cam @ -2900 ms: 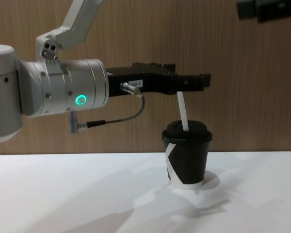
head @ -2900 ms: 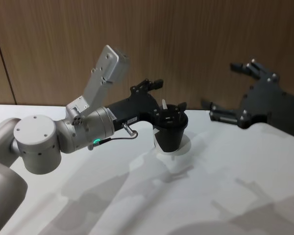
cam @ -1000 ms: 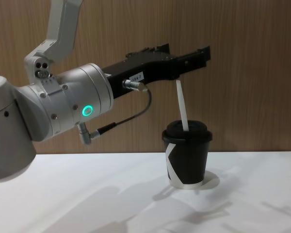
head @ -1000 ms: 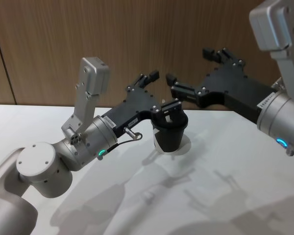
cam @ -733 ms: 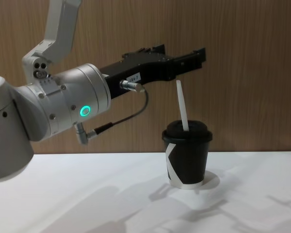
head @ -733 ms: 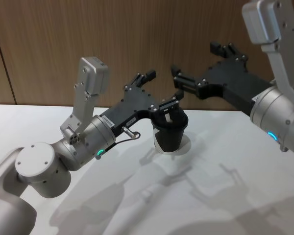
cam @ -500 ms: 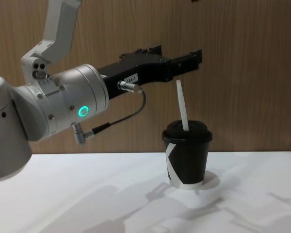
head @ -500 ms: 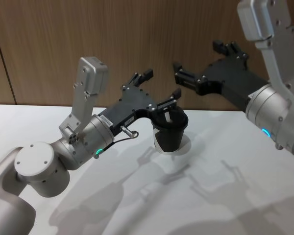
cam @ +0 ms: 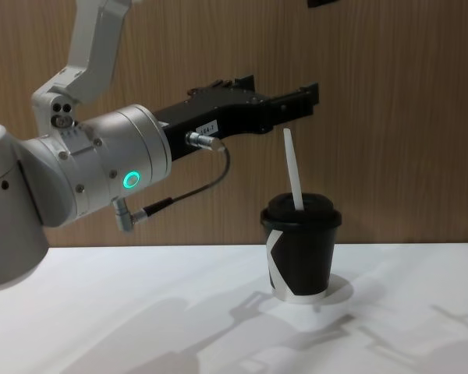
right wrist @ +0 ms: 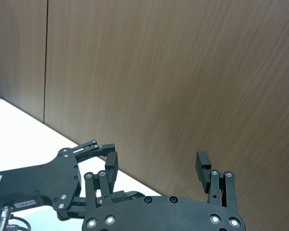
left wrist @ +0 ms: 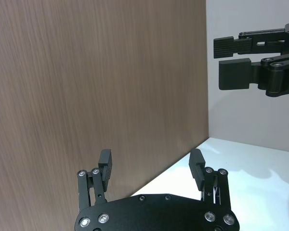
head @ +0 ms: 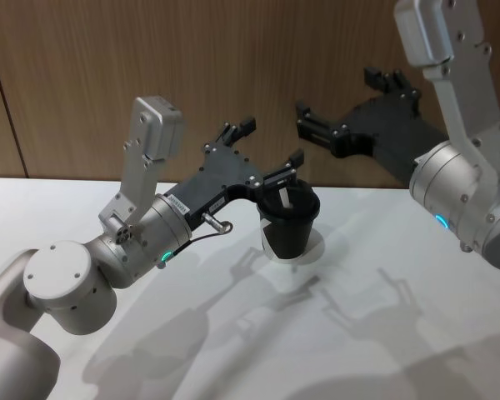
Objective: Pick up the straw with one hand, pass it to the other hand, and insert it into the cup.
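a wood-panelled wall (head: 108, 75) stood behind a white bench (head: 233, 350). the cup (cam: 299, 245), black with a domed lid and a white angular mark, sat upright on the bench toward its far edge, close to the wall. the straw (cam: 293, 170) stood in the lid, leaning slightly, its upper part rising free above the cup; in the head view the straw (head: 286, 198) showed as a short white bit at the lid.

the left tool (head: 269, 153), on the silver arm with the green ring, hung above and just to the left of the cup, its fingers spread apart and gripping nothing. in the chest view the left tool (cam: 296, 103) sat just above the top of the straw, apart from it. the left wrist view showed its two fingertips (left wrist: 105, 159) standing wide.

the right tool (head: 346, 110) was raised near the wall, up and to the right of the cup, well apart from it, its fingers (right wrist: 111, 163) likewise spread and empty.
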